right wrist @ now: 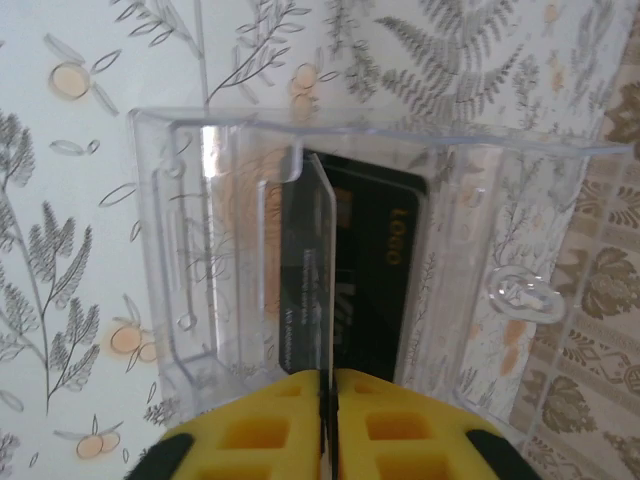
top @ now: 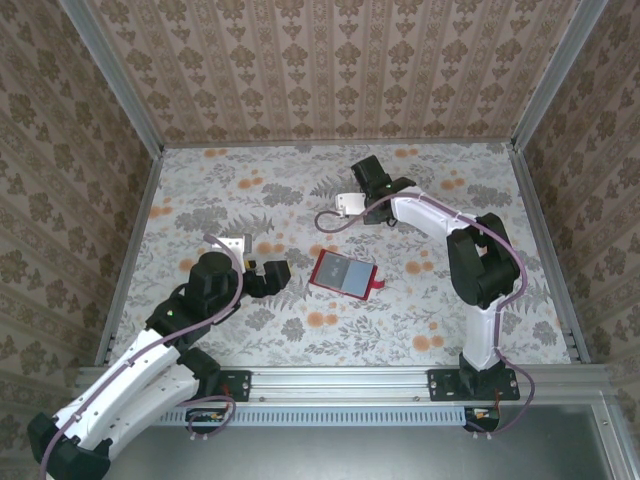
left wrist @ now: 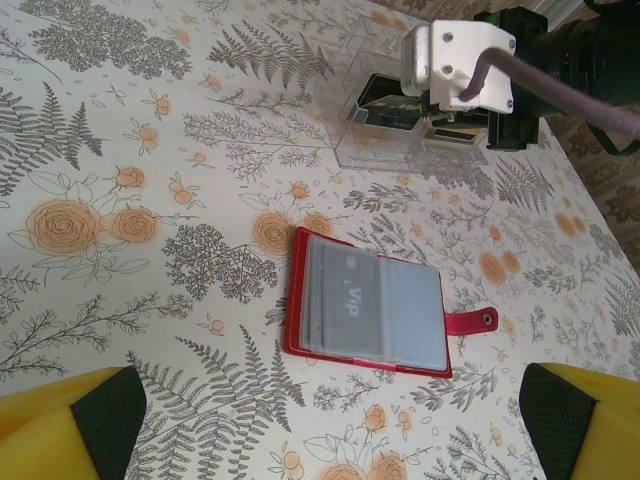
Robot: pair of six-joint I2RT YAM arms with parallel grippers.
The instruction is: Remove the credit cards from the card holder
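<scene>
Card holder (top: pixel 343 273) lies opened flat near the middle of the floral table (top: pixel 200 200), grey-blue pockets facing up. The closing tab (left wrist: pixel 470 321) projects from the end turned toward the robot's right. A card marked VIP (left wrist: pixel 352 297) sits in the pockets, so extraction is judged incomplete. The holder's long axis runs left to right across the table, slightly skewed, with the tab end closer to the arm bases.

Left gripper (top: pixel 275 277) stands just beside the holder's left end, not touching it, with its fingers spread fully. In the left wrist view the holder lies ahead of and between them. This is the nearer arm.

Right gripper (right wrist: pixel 328 390) is well apart at the far side, over a clear plastic box (right wrist: pixel 180 250). Its pads pinch a thin card (right wrist: pixel 312 270) edge-on inside the box, beside a black card (right wrist: pixel 385 270) lying there.

To reach the holder again, the right arm would have to come toward the near left. The left gripper would need only a short advance to its right.
</scene>
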